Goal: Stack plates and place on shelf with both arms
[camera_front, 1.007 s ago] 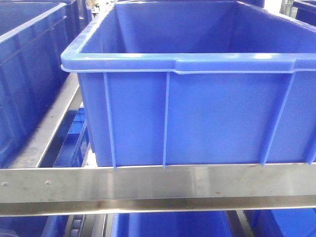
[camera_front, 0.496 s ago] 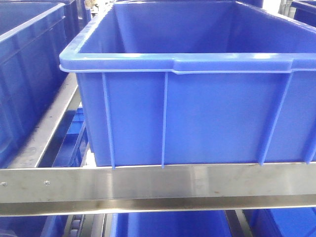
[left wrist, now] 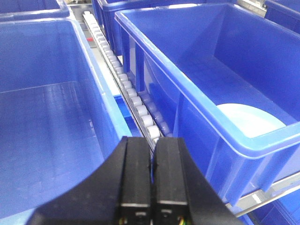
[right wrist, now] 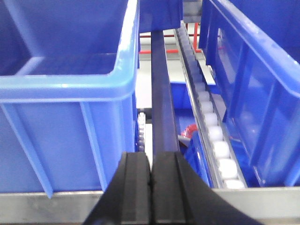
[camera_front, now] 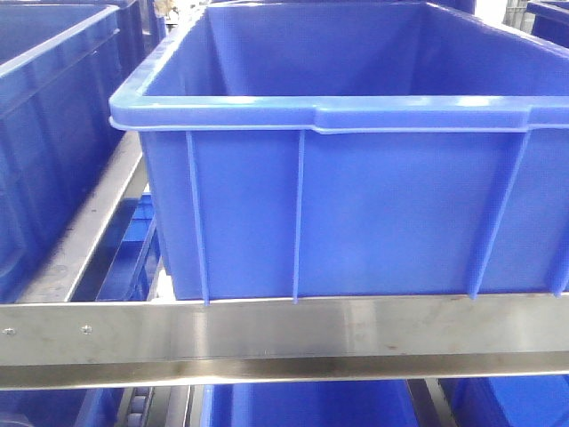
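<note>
1. Crates: ribbed blue plastic crates (camera_front: 356, 178) fill the rack. In the left wrist view, one crate (left wrist: 42, 122) lies left of the claw and another (left wrist: 187, 70) to its right.
2. Roller track (left wrist: 126, 89): white rollers run away from the claw between those two crates.
3. Second roller track (right wrist: 211, 131): right of the claw in the right wrist view, beside a dark rail (right wrist: 161, 93).
4. Light: bright glare on crate rims.
</note>
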You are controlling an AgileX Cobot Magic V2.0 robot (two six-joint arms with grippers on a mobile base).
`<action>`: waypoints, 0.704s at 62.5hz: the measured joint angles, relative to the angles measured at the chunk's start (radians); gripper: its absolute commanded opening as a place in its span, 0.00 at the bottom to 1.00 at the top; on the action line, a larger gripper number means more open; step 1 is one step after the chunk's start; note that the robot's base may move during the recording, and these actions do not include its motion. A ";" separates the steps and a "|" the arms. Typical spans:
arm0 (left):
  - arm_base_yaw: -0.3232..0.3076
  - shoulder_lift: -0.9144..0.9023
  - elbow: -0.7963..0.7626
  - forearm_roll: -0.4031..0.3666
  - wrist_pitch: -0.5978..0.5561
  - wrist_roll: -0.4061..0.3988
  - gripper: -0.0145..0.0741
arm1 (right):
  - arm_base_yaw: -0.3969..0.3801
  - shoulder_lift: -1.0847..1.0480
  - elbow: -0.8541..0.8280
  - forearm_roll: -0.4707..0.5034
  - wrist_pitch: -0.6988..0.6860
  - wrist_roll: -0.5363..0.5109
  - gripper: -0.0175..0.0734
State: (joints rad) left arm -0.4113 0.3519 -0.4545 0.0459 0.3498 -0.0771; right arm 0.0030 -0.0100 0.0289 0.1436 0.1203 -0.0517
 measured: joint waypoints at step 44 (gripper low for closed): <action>0.000 0.000 0.000 0.000 0.000 0.000 0.26 | 0.000 0.000 0.000 -0.002 0.000 0.004 0.25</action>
State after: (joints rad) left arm -0.4113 0.3519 -0.4545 0.0459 0.3498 -0.0771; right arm 0.0030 -0.0100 0.0289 0.1420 0.1203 -0.0475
